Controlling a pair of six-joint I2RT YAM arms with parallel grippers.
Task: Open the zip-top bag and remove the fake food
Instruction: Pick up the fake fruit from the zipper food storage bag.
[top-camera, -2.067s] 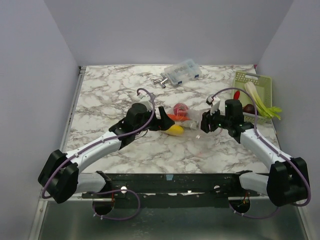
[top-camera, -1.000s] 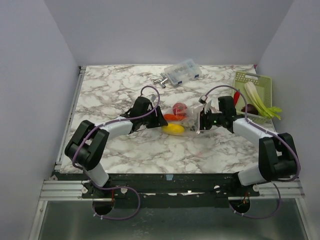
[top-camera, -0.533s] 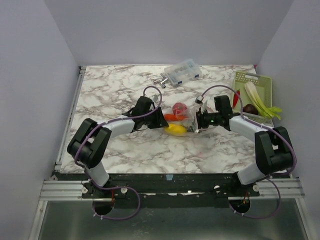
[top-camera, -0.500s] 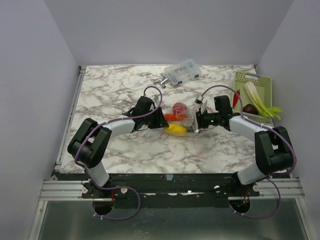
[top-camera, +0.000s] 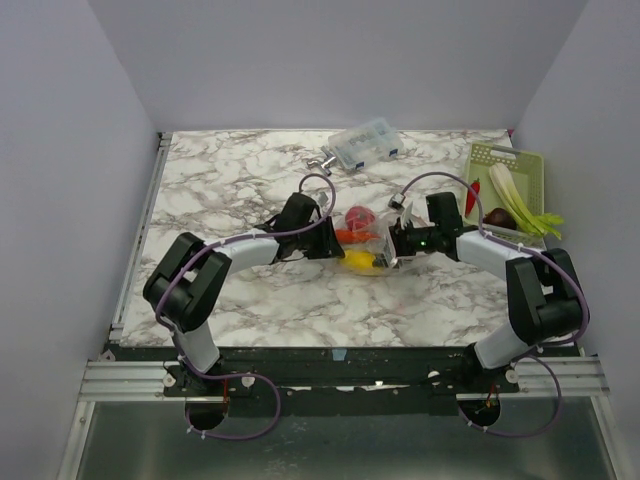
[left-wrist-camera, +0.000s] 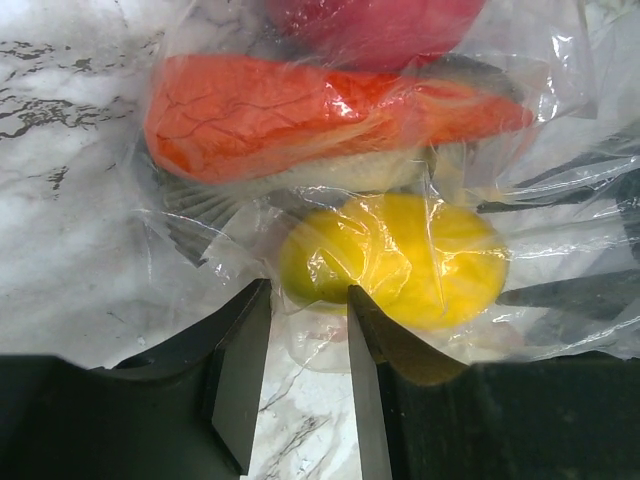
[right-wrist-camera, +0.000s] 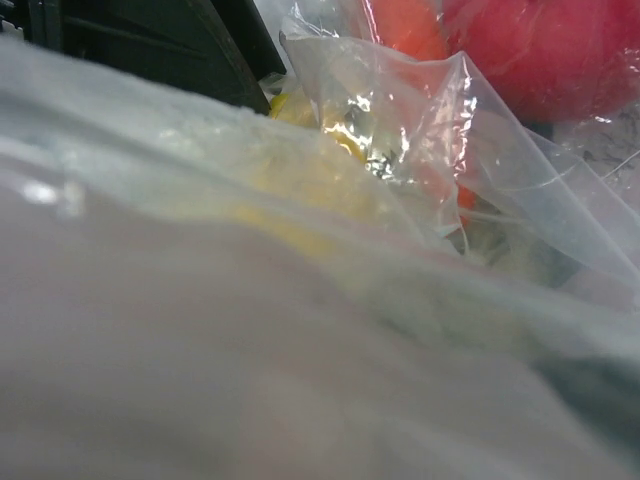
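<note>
left wrist: left hand (left-wrist-camera: 307, 290) spread astride bagged lemon (left-wrist-camera: 410, 262), right wrist: mostly zip-top bag (right-wrist-camera: 300, 330) film, right hand (top-camera: 397, 244) state unclear

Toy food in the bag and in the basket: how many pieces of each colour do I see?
Red: 2, the round piece in the bag and the thin piece in the basket
Orange: 1, the carrot
Yellow: 1, the lemon
Dark purple: 1, the dark piece
Pale green-white: 1, the stalk
Total: 6
</note>
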